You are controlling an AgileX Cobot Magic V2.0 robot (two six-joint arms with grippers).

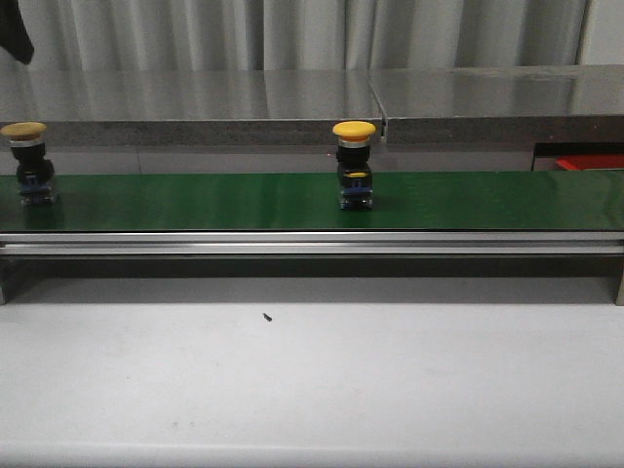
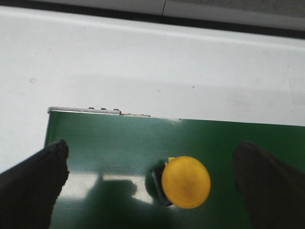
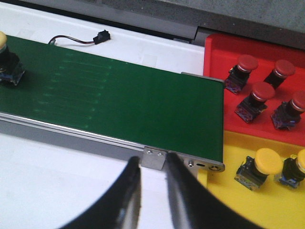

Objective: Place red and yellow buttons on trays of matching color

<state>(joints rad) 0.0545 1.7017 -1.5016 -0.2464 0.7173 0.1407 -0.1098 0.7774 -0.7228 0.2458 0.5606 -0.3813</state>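
Glossy green belting (image 1: 195,200) carries two yellow buttons (image 1: 353,164) — domed caps on dark blocky bodies. One sits beneath the left pincer (image 2: 152,186), its fingers spread wide apart. Right pincer (image 3: 152,191) is nearly closed, gripping nothing. Beyond lie a red tray (image 3: 219,52) with four red buttons (image 3: 247,64) and a yellow tray (image 3: 224,200) with two.

Front low — wrists overhead, shared belt (image 1: 195,200)
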